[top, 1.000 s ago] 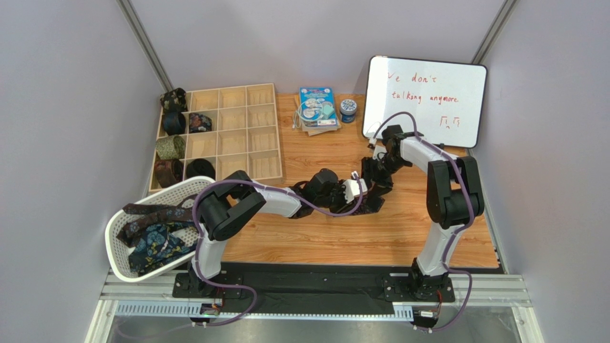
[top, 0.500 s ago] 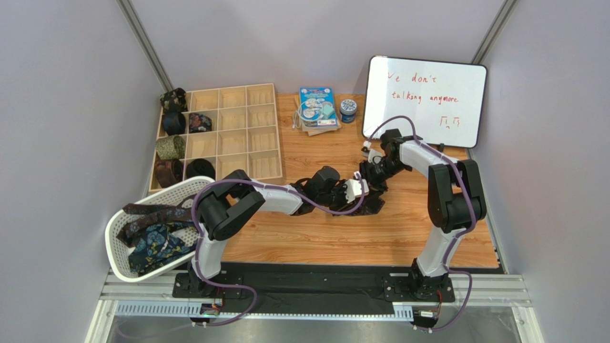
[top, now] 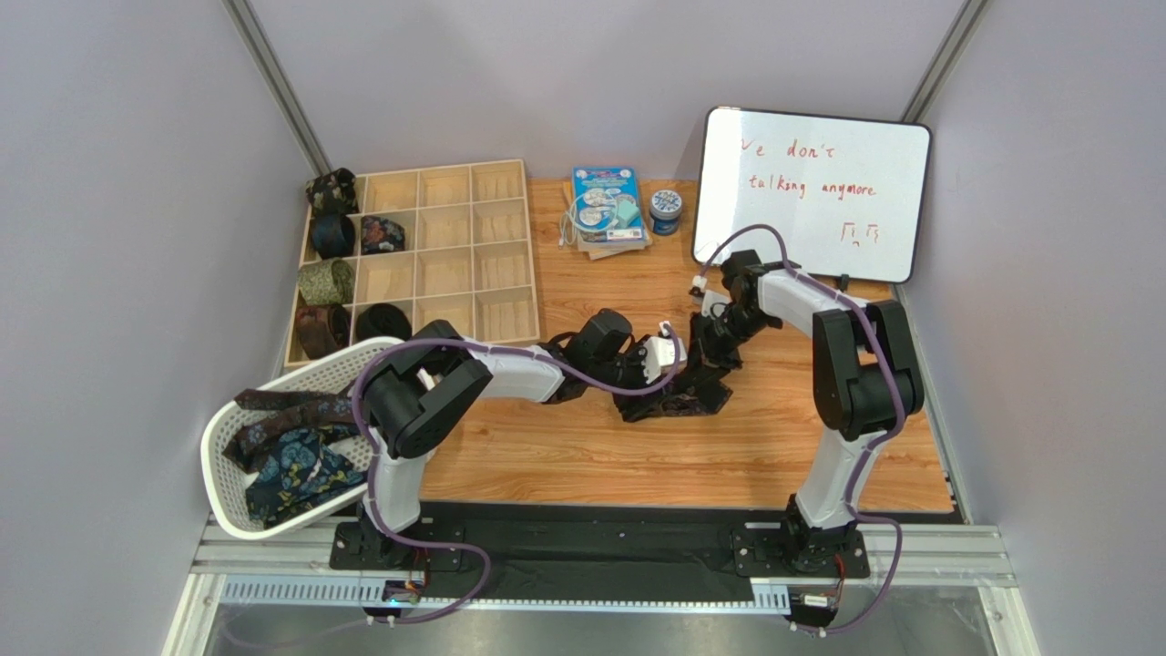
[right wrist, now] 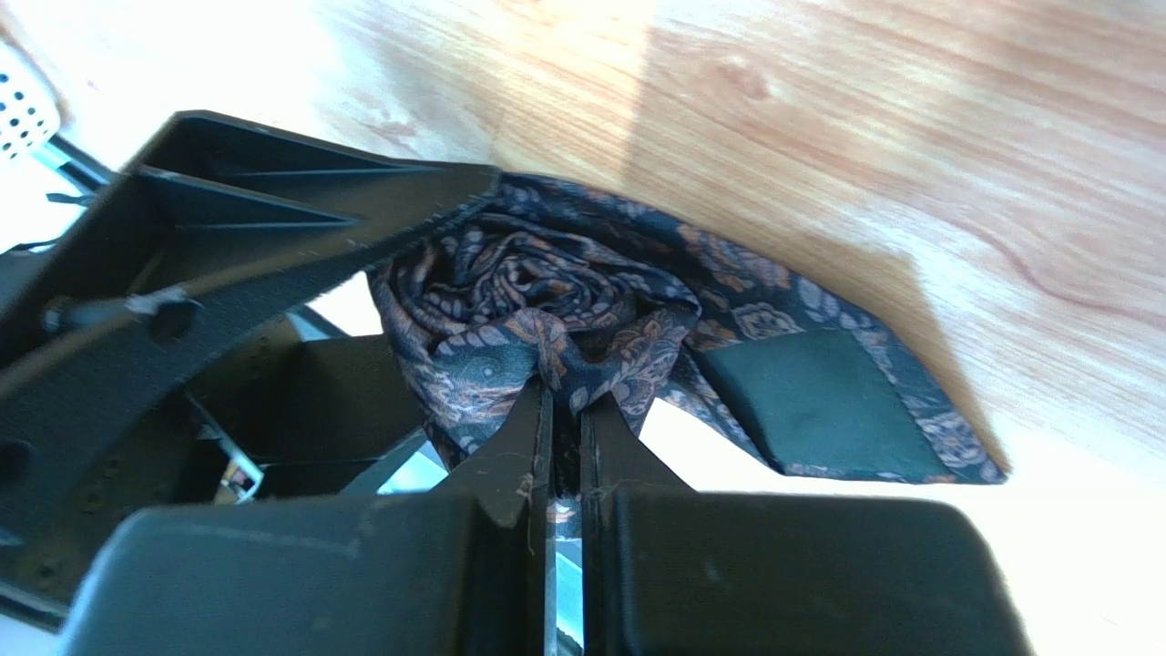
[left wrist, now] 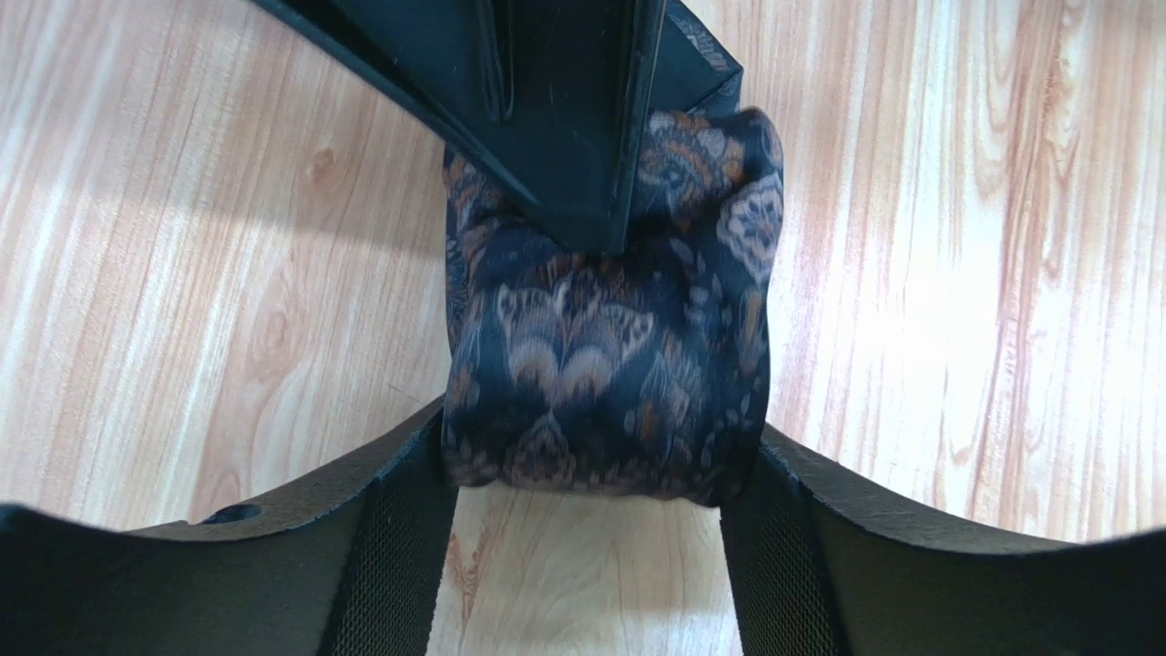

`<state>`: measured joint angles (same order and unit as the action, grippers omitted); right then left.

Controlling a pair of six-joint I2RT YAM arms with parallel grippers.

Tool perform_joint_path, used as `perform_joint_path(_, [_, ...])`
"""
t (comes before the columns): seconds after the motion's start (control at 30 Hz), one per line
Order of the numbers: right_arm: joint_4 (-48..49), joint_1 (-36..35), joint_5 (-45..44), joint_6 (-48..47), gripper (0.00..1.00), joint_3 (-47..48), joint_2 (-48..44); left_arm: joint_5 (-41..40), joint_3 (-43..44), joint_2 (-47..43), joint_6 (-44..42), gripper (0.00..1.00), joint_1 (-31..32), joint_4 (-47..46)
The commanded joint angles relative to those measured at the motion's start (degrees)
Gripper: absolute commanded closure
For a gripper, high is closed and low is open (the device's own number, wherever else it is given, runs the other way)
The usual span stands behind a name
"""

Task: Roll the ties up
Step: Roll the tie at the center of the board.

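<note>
While rolled tie [left wrist: 609, 369] sits mid-frame on table [left wrist: 164, 205], right gripper [right wrist: 559, 390] is clenched on fold at coil's heart. Left gripper [left wrist: 596, 472] spread, fingers flanking coil, no squeeze visible. Loose tail [right wrist: 821, 403] trails toward lower right of right wrist view, unrolled. Best play, likely: left steadies coil, right winds tail in snug; slack grip risks coil springing apart.

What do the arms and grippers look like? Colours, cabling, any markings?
The left arm and right arm have white link shells with black joints. A purple cable loops along each. The left gripper and right gripper are all black, with wedge-shaped fingers; the left's pads are finely textured. No markings visible.
</note>
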<state>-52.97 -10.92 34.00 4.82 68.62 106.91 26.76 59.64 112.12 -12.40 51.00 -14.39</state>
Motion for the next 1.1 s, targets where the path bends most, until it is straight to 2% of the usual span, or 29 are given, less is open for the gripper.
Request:
perform_joint_path(0.0, [3.49, -0.68, -13.16, -1.39, 1.0, -1.73, 2.34, 3.21, 0.56, -1.82, 4.22, 0.28, -0.2, 1.48])
perform_joint_path(0.1, [3.84, -1.12, -15.89, -0.78, 1.0, -2.61, 2.6, 2.33, 1.09, -1.37, 6.24, 0.23, 0.06, -0.97])
perform_joint_path(0.37, [2.87, -3.49, -21.25, 1.07, 1.0, -0.25, 5.76, 0.57, 2.68, 0.73, 8.98, 0.21, 1.9, -5.73])
perform_joint_path(0.53, [1.38, -6.04, -22.66, 1.77, 1.0, 3.27, 9.01, -1.36, 4.08, 2.4, 8.63, 0.21, 2.7, -8.11])
perform_joint_path(0.63, [1.9, -6.83, -22.22, 2.12, 1.0, 4.76, 9.8, -2.5, 4.79, 3.81, 7.57, 0.25, 2.87, -7.85])
perform_joint_path(0.73, [1.91, -6.93, -20.65, 2.13, 1.0, 5.38, 9.72, -3.29, 4.7, 4.95, 5.38, 0.36, 2.87, -5.21])
perform_joint_path(0.77, [1.91, -6.92, -20.12, 1.86, 1.0, 5.21, 9.28, -3.65, 4.0, 5.04, 4.5, 0.45, 2.79, -4.51])
perform_joint_path(0.83, [1.47, -6.92, -19.15, 1.25, 0.98, 4.86, 7.71, -4.26, 2.77, 4.61, 2.74, 0.53, 2.79, -2.66])
perform_joint_path(0.87, [1.29, -6.58, -18.36, 0.98, 0.95, 4.6, 6.91, -4.26, 0.5, 3.73, 2.3, 0.6, 2.79, -2.57])
perform_joint_path(1.0, [-1.16, -4.21, -14.67, 0.02, 0.76, 5.47, 2.96, -4.53, -3.82, 2.67, 0.98, 0.74, 2.79, -1.26])
perform_joint_path(1.03, [-1.95, -3.33, -12.66, -0.07, 0.65, 5.47, 2.17, -4.7, -4.17, 2.67, 0.72, 0.76, 2.87, -0.99])
perform_joint_path(1.07, [-2.31, -1.75, -11.6, -0.16, 0.61, 5.38, 0.42, -4.79, -4.79, 2.84, 0.8, 0.78, 2.79, -0.9])
